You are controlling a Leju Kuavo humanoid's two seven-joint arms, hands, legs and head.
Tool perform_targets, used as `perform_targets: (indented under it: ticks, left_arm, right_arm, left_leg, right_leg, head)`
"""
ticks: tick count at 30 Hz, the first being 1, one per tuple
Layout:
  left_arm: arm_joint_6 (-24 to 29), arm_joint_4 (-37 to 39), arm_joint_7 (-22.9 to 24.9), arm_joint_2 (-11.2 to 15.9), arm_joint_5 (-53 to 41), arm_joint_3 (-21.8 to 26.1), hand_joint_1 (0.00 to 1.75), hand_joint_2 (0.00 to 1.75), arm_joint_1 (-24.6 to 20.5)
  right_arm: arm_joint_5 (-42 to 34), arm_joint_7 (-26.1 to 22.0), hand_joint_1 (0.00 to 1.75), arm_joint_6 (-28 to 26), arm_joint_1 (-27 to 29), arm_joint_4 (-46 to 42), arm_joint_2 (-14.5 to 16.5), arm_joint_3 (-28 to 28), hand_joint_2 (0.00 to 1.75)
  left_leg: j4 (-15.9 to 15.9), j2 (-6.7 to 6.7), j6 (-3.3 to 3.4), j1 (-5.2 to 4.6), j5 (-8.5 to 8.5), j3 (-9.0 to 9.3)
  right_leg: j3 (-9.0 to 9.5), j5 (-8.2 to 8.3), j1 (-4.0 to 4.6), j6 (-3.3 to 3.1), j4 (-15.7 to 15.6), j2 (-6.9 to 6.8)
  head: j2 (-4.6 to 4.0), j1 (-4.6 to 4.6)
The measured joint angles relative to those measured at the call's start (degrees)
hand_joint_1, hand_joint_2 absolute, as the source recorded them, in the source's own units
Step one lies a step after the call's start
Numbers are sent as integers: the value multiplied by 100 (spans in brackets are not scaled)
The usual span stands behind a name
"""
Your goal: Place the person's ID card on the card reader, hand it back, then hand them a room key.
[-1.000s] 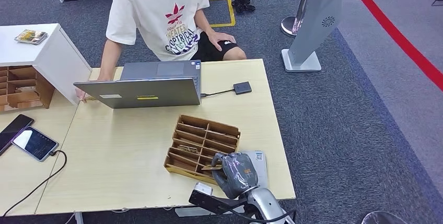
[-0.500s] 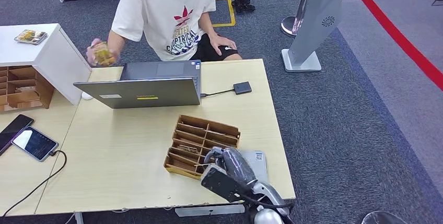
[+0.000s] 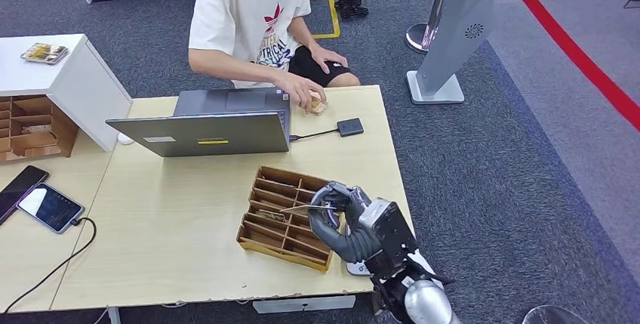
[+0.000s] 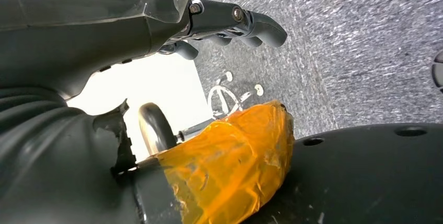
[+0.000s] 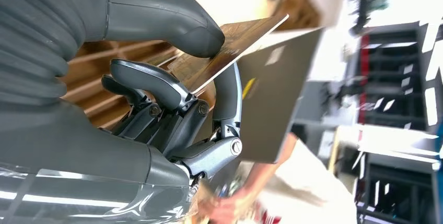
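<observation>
Head view gives you the pale wooden table [image 3: 189,226] first, with the person in a white printed T-shirt [image 3: 249,14] seated at its far edge. Their hand [image 3: 306,96] rests on the tabletop beside the open grey laptop [image 3: 204,131], holding something small that you cannot make out. A small black square box sits just past that hand, cabled to the laptop.

Nearer you, the brown wooden divided organiser tray [image 3: 290,214] lies near the table's front right corner. Your right hand [image 3: 343,222] hovers over the tray's right end, close to the table's right edge. It pinches a thin brown patterned card [image 5: 230,51] between the thick grey thumb and the darker fingers [image 5: 151,80], which are curled in beneath it. The card is held nearly on edge, its free end pointing toward the laptop.

Your left hand [image 4: 224,23] hangs over grey carpet, fingers loosely curled, holding nothing.

Open tabletop lies to the left of the tray.
</observation>
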Motion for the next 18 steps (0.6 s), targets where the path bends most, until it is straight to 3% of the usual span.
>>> perform_targets:
  ticks: [8,13,18]
  left_arm:
    - [89,-104,-29,73,-182,-2,0,0,1]
    - [125,-157,-29,109,-363,-2,0,0,-1]
    - [142,-206,6,157,-662,-2,0,0,-15]
  right_arm:
    - [-1416,-80,175,518,-27,-190,-199,-126,175]
    - [-1474,-110,175,465,-324,-206,-245,-109,175]
    - [-1487,87,175,350,-1074,-171,-230,15,175]
  left_leg:
    - [0,0,0,0,0,-1]
    - [0,0,0,0,1,-1]
    - [0,1,-2,0,4,0]
  right_leg:
    - [1,0,0,0,0,0]
    - [1,2,0,0,1,1]
    - [1,5,0,-1,3,1]
  head:
    - [0,0]
    - [0,1]
    - [0,1]
